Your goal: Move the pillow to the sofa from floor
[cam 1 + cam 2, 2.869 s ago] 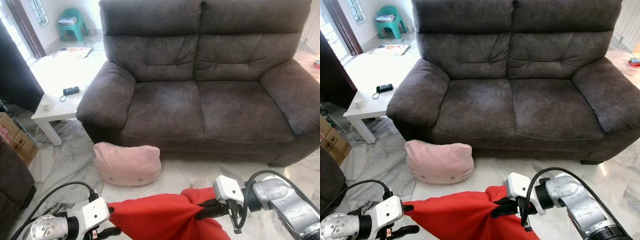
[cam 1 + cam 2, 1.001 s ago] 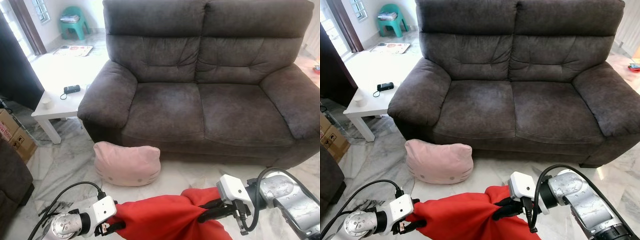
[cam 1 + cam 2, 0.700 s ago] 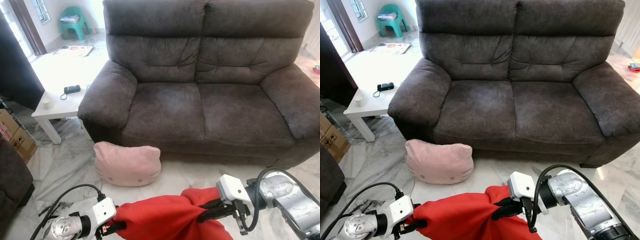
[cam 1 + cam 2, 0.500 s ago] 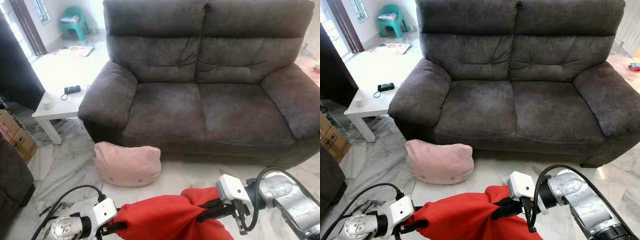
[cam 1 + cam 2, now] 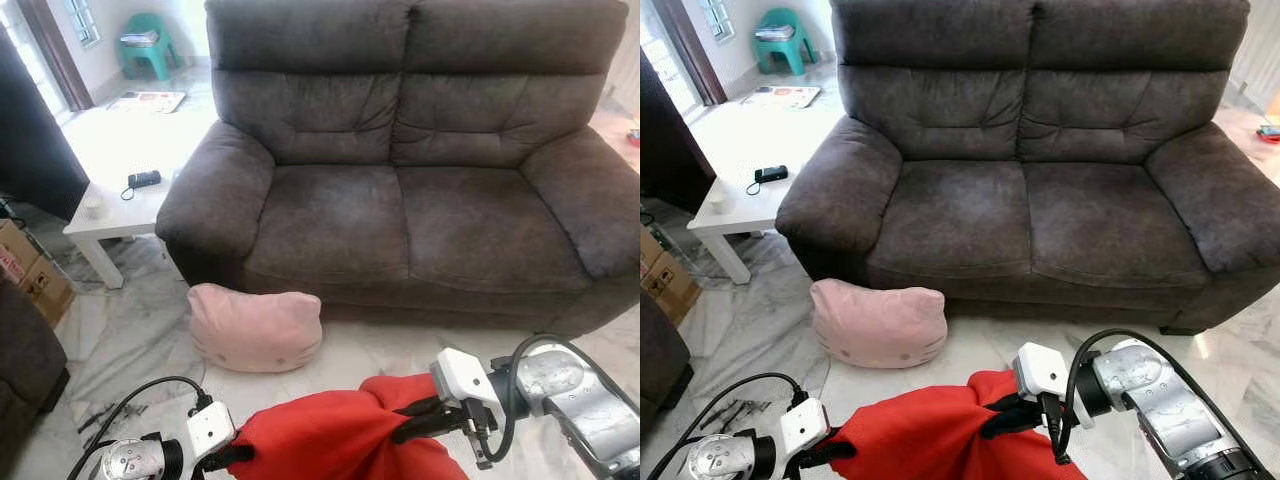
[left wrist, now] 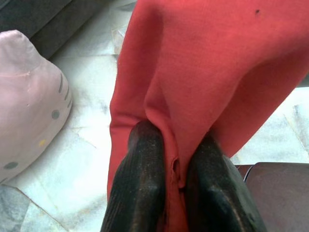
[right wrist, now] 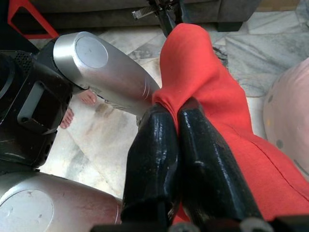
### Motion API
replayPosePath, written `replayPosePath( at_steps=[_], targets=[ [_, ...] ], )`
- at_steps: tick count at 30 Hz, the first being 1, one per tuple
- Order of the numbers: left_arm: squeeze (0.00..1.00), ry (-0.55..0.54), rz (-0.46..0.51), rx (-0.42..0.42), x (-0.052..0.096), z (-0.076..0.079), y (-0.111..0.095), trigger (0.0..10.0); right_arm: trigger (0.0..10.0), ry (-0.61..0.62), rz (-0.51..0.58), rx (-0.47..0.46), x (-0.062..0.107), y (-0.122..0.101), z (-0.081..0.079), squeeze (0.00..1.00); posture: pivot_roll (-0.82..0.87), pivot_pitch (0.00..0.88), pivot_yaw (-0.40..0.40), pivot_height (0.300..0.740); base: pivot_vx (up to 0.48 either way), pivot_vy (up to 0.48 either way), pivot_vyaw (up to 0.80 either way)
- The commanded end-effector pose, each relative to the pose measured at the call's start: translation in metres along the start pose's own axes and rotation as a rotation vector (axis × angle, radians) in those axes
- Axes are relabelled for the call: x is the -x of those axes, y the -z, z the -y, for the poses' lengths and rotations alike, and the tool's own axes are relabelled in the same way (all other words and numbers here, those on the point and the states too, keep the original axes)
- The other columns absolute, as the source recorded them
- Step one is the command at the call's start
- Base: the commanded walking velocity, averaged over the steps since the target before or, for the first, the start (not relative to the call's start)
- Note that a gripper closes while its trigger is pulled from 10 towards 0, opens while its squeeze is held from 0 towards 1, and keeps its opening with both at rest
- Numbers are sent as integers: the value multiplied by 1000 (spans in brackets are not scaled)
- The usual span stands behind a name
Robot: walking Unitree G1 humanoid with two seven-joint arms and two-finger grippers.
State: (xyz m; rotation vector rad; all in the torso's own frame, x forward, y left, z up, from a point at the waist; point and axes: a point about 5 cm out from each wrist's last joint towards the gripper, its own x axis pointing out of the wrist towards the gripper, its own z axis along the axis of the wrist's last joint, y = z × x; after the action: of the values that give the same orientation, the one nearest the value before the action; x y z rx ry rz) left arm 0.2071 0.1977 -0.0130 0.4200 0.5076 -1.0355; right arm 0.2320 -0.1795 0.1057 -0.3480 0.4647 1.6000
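At the bottom of the frame, the left claw (image 6: 171,176) and right claw (image 7: 179,133) each pinched an end of the red pillow (image 5: 335,440), held above the floor (image 5: 130,330) before the sofa (image 5: 400,180). A pink cushion (image 5: 253,326) lay at lower left.

the red pillow (image 5: 340,440) is soft and bunched, stretched between my left gripper (image 6: 174,166) and right gripper (image 7: 177,118), each pinched tight on a fold at one end. i hold it low in front of me, above the marble floor (image 5: 400,345). the sofa (image 5: 400,200) is dark grey-brown, a two-seater with bare seat cushions, standing just ahead of me. a pink pillow (image 5: 255,328) with a cat face lies on the floor against the sofa's front, near its left arm.
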Motion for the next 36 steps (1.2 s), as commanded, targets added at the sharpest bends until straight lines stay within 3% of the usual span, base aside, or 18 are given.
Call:
replayPosePath(
  at_steps=[1, 9, 16, 21, 22, 23, 24, 26, 28, 35, 36],
  targets=[
    [0, 9, 10, -9, 1, 0, -3, 0, 10000, 18, 72, 89, 4, -22, 6, 0, 14, 31, -20, 740, 0, 0, 0],
    [0, -3, 24, -13, 2, -2, -6, 0, 10000, 39, 80, 88, 1, -20, 9, 0, 15, 16, -10, 740, 0, 0, 0],
    [0, -90, 92, 14, 5, -13, -16, 0, 10000, 74, 86, 81, -3, -16, 11, 0, 17, 2, -2, 740, 0, 0, 0],
    [0, -249, 181, -9, 13, -35, -38, 0, 10000, 250, 65, 100, -3, -8, 28, 0, 16, 0, 3, 740, 0, 0, 0],
    [0, -373, 238, -18, 17, -48, -51, 275, 10000, 368, 46, 95, -2, -2, 39, 0, 17, 3, 3, 740, 0, 0, 0],
    [0, -415, 259, -18, 19, -52, -56, 275, 10000, 406, 42, 82, -1, 0, 43, 0, 17, 3, 3, 740, 0, 0, 0],
    [0, -456, 275, -17, 21, -56, -60, 9686, 10000, 434, 38, 79, -1, 2, 45, 0, 20, 7, 1, 740, 0, 0, 0],
    [0, -513, 305, -23, 23, -61, -66, 10000, 10000, 486, 29, 94, -1, 6, 48, 0, 24, 8, 0, 740, 0, 0, 0],
    [0, -653, 391, -4, 29, -70, -84, 10000, 10000, 654, -16, 87, -3, 17, 59, 0, 31, 16, -6, 740, 0, 0, 0],
    [0, -867, 477, 47, 31, -77, -104, 10000, 10000, 877, -38, 54, -10, 29, 70, 0, 36, 27, -10, 740, 0, 0, 0],
    [0, -925, 488, 66, 32, -78, -106, 10000, 10000, 972, -13, 32, -9, 30, 71, 0, 40, 29, -14, 740, 0, 0, 0]
  ],
)
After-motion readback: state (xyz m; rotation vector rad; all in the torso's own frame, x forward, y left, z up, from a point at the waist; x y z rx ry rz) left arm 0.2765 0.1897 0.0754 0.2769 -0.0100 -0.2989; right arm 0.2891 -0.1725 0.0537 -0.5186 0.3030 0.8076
